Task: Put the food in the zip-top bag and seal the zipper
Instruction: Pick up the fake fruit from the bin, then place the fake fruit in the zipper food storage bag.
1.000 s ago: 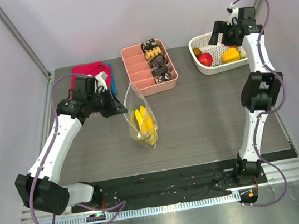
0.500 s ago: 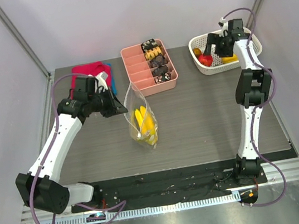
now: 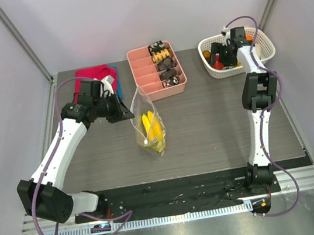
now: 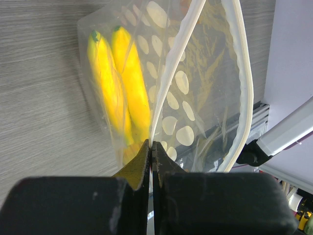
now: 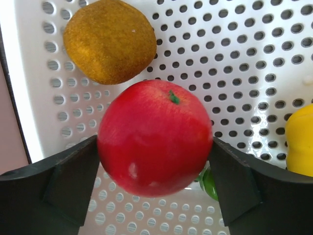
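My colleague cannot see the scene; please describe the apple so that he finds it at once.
Look at the far right corner of the table, where a white mesh basket stands. Inside it, the apple lies between the fingers of the right gripper; it is the only red fruit, beside a brownish orange and a yellow pepper.

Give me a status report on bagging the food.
Done: the bananas lie inside the zip-top bag. In hand: the left pincer is shut on the bag's mouth edge; the right pincer is shut on the red apple in the white basket. Left: apple, orange and yellow pepper to bag, then the unsealed zipper to press shut.
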You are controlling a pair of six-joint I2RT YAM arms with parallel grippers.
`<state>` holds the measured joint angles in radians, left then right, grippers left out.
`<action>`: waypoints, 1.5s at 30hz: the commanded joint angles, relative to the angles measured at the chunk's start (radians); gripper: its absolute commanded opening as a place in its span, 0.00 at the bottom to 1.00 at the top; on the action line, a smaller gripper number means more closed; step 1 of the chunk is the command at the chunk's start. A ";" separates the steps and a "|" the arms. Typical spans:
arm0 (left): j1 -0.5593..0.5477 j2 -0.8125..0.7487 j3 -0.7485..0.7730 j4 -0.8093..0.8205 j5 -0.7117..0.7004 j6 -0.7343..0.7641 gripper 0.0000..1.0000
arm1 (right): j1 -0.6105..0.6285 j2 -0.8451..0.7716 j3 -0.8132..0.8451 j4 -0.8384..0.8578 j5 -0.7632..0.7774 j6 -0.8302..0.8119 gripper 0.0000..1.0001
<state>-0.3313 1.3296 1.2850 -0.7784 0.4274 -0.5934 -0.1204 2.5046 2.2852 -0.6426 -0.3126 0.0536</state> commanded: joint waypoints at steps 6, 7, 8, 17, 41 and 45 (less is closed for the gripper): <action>0.009 0.002 0.007 0.021 0.005 0.018 0.00 | -0.016 -0.065 0.046 0.044 0.032 -0.012 0.66; 0.009 0.000 0.007 0.021 0.004 0.018 0.00 | -0.025 -0.085 0.040 0.060 0.030 -0.009 0.60; 0.011 0.000 0.007 0.021 0.004 0.018 0.00 | -0.031 -0.104 0.037 0.064 0.023 0.002 0.56; 0.012 0.002 0.011 0.021 0.017 0.018 0.00 | -0.019 -0.455 -0.116 0.101 -0.319 0.100 0.33; -0.025 0.054 0.119 0.048 0.119 -0.006 0.00 | 0.689 -0.935 -0.604 0.133 -0.381 0.043 0.28; -0.046 0.056 0.123 0.050 0.126 -0.002 0.00 | 0.735 -0.940 -0.612 0.152 -0.385 0.054 0.27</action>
<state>-0.3553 1.3853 1.3617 -0.7605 0.5148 -0.5953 0.5743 1.5929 1.6669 -0.5255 -0.7120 0.1268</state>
